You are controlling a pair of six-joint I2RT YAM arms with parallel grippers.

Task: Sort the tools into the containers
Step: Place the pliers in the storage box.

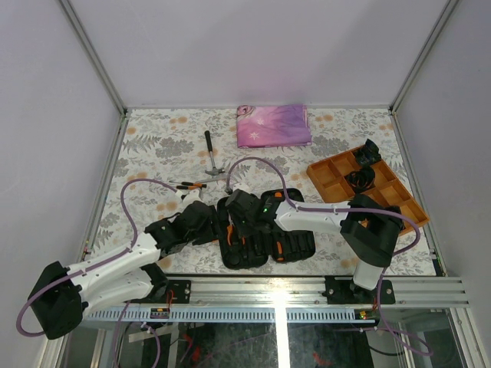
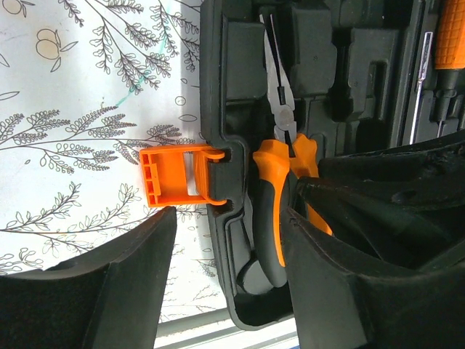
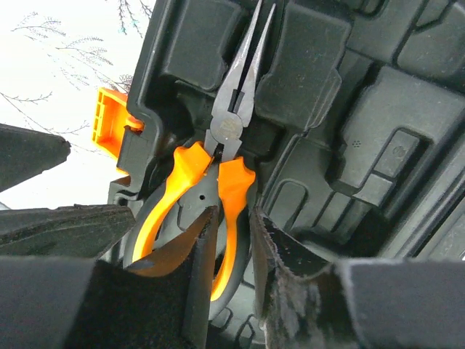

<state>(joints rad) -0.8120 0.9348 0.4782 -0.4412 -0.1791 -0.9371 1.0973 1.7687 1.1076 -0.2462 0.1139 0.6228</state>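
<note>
The black tool case (image 1: 295, 245) lies open near the table's front edge. Orange-handled long-nose pliers (image 3: 190, 171) lie in a moulded slot at its left end. My right gripper (image 3: 234, 214) is over them, fingers close on either side of the right handle. My left gripper (image 2: 231, 207) stands open astride the case's left wall (image 2: 218, 240), one finger (image 2: 109, 291) outside over the table, the other (image 2: 349, 276) over the pliers (image 2: 272, 163). A hammer (image 1: 209, 151) and small orange-handled tools (image 1: 192, 185) lie on the table behind.
An orange latch (image 2: 167, 174) sticks out from the case's left side. A screwdriver (image 2: 450, 36) sits in another slot. An orange divided tray (image 1: 326, 175) with black items stands at the right, and a folded pink-purple cloth (image 1: 274, 125) at the back.
</note>
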